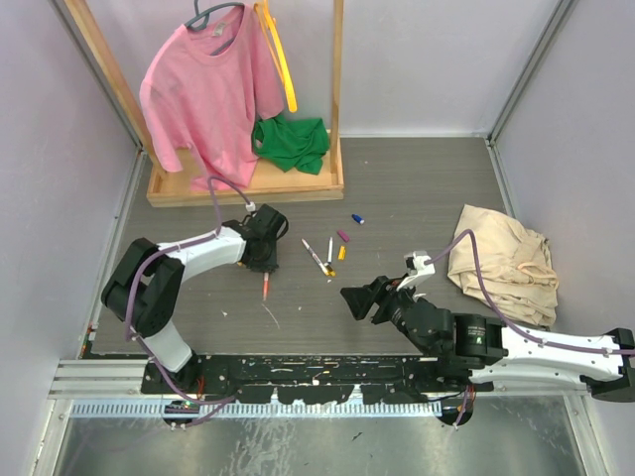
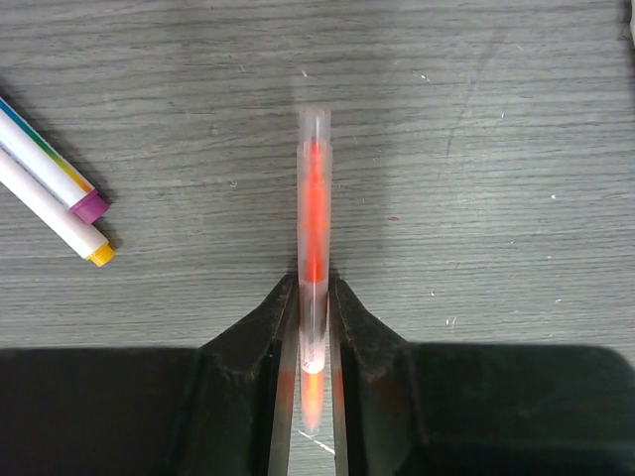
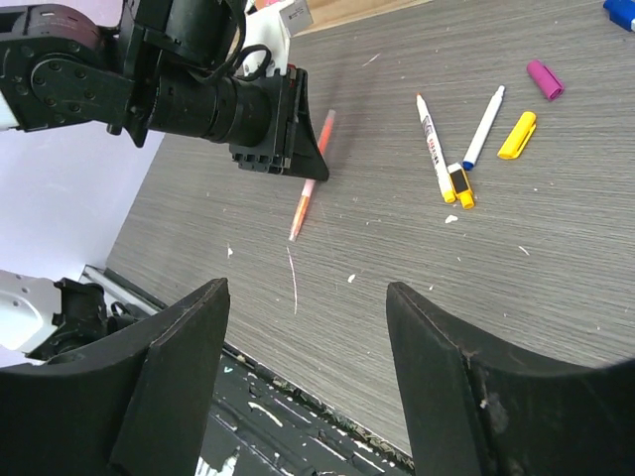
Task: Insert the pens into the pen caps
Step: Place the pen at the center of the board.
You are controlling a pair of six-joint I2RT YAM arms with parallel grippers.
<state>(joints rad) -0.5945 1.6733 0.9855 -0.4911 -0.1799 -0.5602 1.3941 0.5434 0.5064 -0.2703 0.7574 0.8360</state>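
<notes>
Left tool [image 2: 314, 327]: jaws nearly together, pads against both sides of the orange pen [image 2: 314, 218]. It has hold of the barrel near its middle. How firm the pinch is cannot be told.

Orange pen: in the overhead view its long axis runs 12 to 6. One half reaches from the left tool toward the near edge of the bench [image 1: 417, 188], and its free end is low, at or near the bench top. Whether this pen already carries a cap cannot be told.

Right tool [image 3: 308, 377]: jaws wide apart, nothing between them. It hovers above the bench at about 4 o'clock from the left tool, well apart from it.

Caps: the yellow cap [image 3: 517, 135], magenta cap [image 3: 545, 79] and blue cap [image 3: 620, 12] lie loose at about 3 o'clock from the left tool and about 12 o'clock from the right tool. The right tool is judged the nearer to them. No orange cap can be made out.

Obstruction: two white pens [image 1: 317, 255] lie side by side between the left tool and the caps. A straight sweep toward 3 o'clock would cross them.

Surroundings: a beige cloth [image 1: 501, 263] lies at 3 o'clock from the right tool. A wooden rack [image 1: 248, 183] with a pink shirt [image 1: 208, 79] and a green cloth [image 1: 291, 142] stands at 12 o'clock. Both are well clear of the work.
</notes>
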